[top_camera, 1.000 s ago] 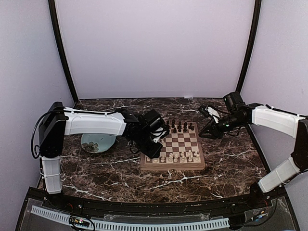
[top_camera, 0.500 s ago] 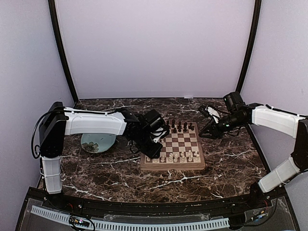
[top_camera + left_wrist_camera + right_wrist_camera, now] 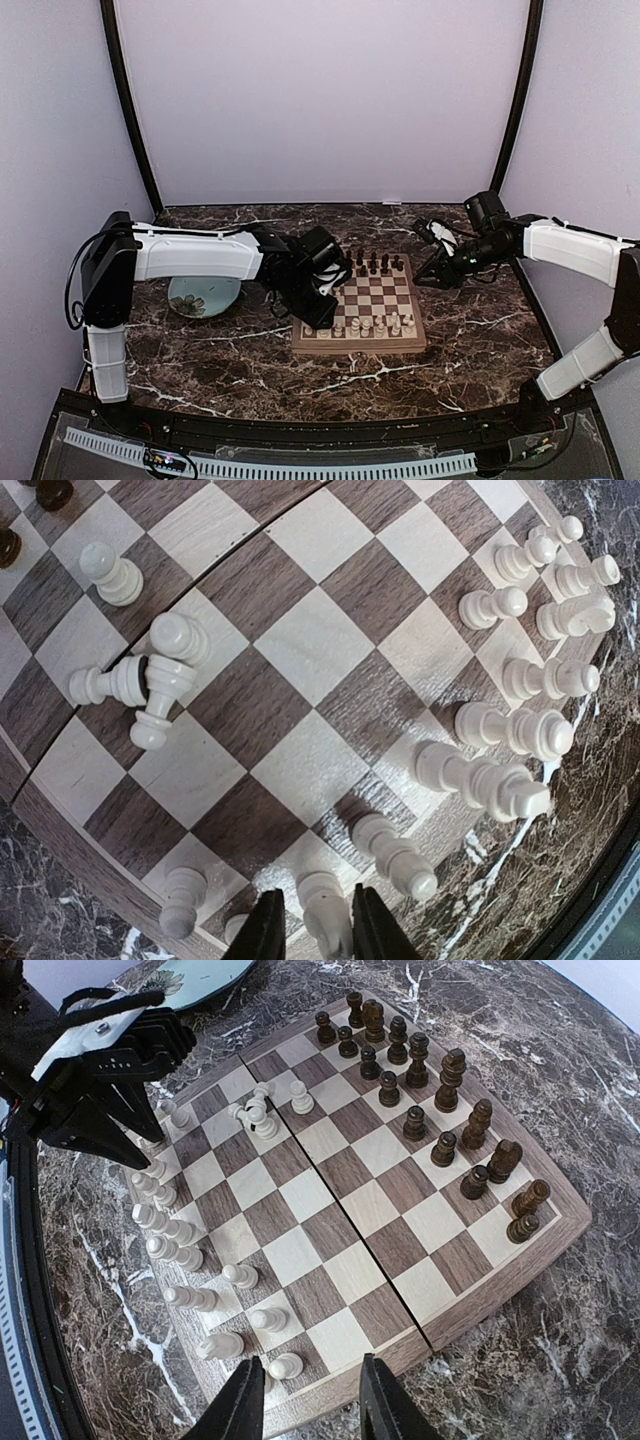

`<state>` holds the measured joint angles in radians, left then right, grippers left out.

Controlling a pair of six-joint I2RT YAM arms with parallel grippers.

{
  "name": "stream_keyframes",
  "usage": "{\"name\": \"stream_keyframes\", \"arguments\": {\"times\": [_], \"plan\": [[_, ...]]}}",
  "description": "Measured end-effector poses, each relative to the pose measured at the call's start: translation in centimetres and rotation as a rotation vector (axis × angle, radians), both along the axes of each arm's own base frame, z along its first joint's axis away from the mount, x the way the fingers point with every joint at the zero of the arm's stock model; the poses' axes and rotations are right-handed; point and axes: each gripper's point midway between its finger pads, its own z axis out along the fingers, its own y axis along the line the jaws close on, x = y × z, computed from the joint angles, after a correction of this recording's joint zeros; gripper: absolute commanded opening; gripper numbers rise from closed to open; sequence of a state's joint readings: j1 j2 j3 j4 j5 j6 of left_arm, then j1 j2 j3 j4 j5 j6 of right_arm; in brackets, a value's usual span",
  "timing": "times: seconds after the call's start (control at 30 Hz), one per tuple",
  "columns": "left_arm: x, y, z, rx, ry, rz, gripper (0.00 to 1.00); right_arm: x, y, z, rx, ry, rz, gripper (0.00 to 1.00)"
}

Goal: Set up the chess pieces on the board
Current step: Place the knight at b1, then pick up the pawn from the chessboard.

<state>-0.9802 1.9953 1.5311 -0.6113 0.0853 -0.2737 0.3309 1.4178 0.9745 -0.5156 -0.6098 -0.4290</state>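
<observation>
By board (image 3: 310,645) edge, left gripper (image 3: 318,932)

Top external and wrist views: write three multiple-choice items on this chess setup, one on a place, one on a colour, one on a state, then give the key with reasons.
1. Where does the plate lie relative to the board?
A. Beside the board's left edge.
B. On top of the board.
C. Beside the board's right edge.

2. What colour is the chess piece between the left claw's fingers?
A. Dark brown.
B. Red.
C. Cream-white.

3. How is the right claw?
A. Shut on a dark piece.
B. Open, holding nothing.
C. Shut tight and empty.

Key:
1 A: the top view shows it off the board's left edge.
2 C: the left wrist view shows a pale piece flanked by the fingers.
3 B: its own camera shows the fingers spread, with the board's edge and the table top beyond them.
</observation>
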Motion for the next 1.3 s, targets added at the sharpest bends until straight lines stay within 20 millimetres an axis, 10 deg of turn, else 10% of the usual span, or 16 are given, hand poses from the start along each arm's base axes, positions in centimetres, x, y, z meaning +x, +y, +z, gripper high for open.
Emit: {"name": "stream_keyframes", "arguments": {"times": [0.43,0.77,1.3], "plan": [[1.8,-0.4,1.9,-0.003,-0.079,0.024,0.28,0.0,0.0,0.0,0.000,0.000,0.000,0.35],[8.9,-1.5,7.2,-0.123,-0.207,0.131,0.26,0.0,0.0,0.0,-0.001,-0.001,-0.001,0.35],[11.9,-2.5,0.7,-0.097,-0.081,0.166,0.26,0.0,-0.1,0.0,-0.004,-0.004,0.000,0.35]]}}
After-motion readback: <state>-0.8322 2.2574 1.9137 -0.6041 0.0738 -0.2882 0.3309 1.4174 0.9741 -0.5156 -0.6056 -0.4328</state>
